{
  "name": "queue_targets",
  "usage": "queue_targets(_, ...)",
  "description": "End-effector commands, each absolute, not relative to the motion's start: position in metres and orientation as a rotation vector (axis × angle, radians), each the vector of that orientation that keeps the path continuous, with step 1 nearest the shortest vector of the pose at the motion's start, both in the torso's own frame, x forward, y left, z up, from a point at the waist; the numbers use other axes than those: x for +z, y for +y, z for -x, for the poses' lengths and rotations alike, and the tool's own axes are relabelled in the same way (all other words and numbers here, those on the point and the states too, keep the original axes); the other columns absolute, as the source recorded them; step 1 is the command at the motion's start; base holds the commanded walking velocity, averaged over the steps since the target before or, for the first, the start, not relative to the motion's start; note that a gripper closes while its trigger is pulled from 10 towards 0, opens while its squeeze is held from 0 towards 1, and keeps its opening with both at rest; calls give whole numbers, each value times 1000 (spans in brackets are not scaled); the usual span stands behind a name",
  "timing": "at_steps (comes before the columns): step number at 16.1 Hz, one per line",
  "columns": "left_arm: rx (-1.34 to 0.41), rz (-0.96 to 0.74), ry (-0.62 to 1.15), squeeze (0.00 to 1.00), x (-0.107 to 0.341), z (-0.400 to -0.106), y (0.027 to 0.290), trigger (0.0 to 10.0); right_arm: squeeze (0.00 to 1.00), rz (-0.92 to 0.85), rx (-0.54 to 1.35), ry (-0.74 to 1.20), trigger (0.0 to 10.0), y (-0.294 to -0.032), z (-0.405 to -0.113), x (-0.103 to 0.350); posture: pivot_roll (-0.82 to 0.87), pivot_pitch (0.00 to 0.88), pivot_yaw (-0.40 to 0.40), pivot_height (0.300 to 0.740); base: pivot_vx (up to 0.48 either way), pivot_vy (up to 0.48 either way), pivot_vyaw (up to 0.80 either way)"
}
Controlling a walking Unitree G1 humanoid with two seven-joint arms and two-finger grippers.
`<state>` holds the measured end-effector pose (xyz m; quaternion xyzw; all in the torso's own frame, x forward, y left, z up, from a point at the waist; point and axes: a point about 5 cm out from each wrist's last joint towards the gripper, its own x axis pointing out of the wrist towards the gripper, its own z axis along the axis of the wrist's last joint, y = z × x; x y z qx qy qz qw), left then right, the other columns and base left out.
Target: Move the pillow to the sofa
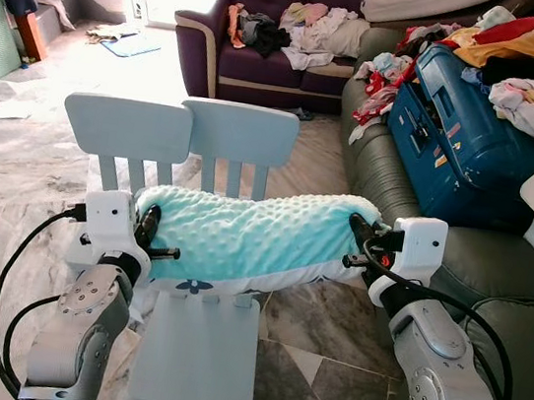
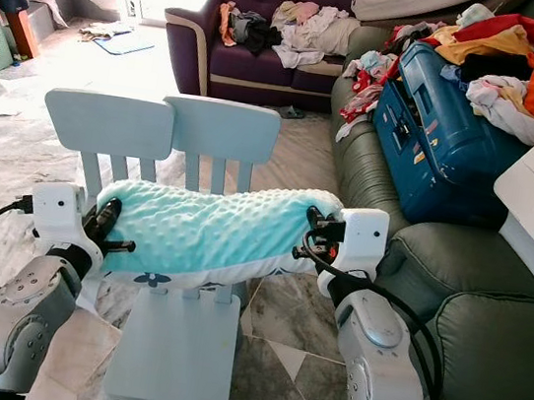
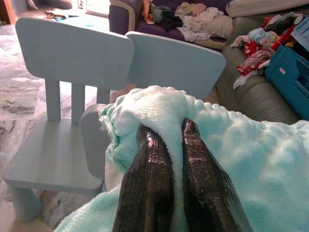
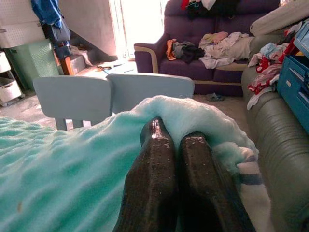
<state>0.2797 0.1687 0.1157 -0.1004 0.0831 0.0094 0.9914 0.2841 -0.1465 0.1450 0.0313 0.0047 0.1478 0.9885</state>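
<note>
Presently I hold the turquoise pillow (image 1: 252,233) stretched between my left gripper (image 3: 166,140) and right gripper (image 4: 175,137), each clenched on one end so it hangs level above the pale-blue child's chair (image 1: 198,350), beside the grey-green sofa (image 1: 493,292).

both arms raised forward, left gripper (image 3: 169,133) and right gripper (image 4: 175,133) clamped.

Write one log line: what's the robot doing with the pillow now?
left pincer: shut on pillow | right pincer: shut on pillow | pillow above chair | sofa: right
</note>
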Motion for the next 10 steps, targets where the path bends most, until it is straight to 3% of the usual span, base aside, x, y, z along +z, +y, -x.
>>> queue_targets(1, 4, 195, 135, 0, 125, -281, 166, 10000, 0, -65, 299, -17, 10000, -146, -283, 152, -150, 0, 6, 740, 0, 0, 0)
queue_targets(7, 4, 187, 148, 0, 125, -282, 164, 10000, 0, -66, 293, -14, 10000, -147, -283, 152, -153, 0, 11, 740, 0, 0, 0)
queue_targets(10, 5, 181, 157, 0, 124, -283, 164, 10000, 0, -70, 290, -11, 10000, -147, -282, 152, -157, 0, 13, 740, -258, 0, 0)
